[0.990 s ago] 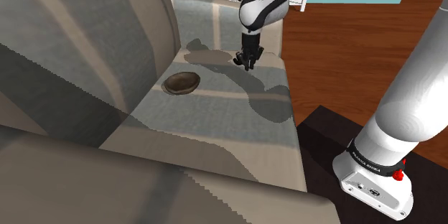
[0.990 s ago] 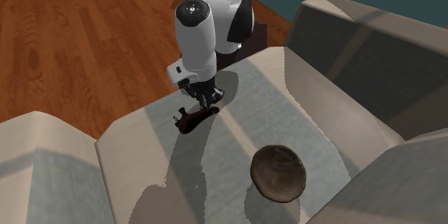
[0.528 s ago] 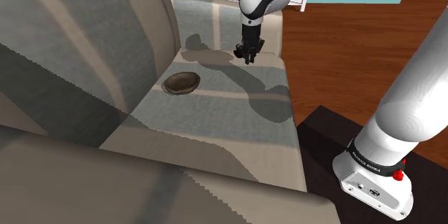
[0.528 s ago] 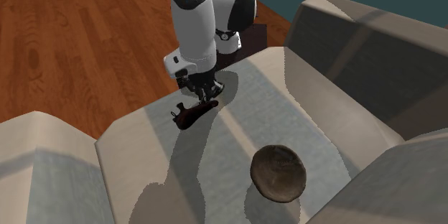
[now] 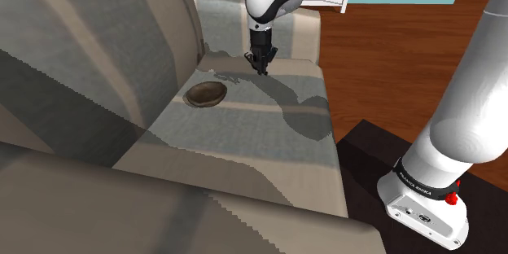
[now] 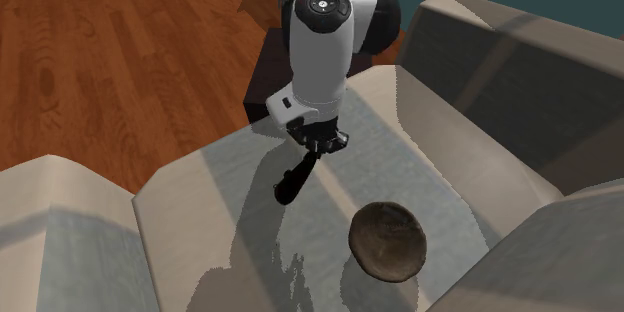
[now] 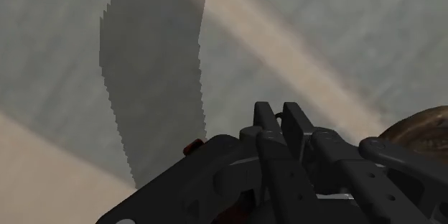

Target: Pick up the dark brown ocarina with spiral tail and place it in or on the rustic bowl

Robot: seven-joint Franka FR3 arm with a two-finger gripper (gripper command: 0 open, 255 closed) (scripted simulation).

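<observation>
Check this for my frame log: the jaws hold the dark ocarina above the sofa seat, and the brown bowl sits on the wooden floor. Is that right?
Not quite. The brown bowl sits on the sofa seat, not on the wooden floor, as the second exterior view shows. The rest stands: the gripper has its jaws shut on the dark ocarina above that seat.

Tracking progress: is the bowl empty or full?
Empty: the bowl is bare inside, and the ocarina hangs in the jaws above the sofa seat.
</observation>
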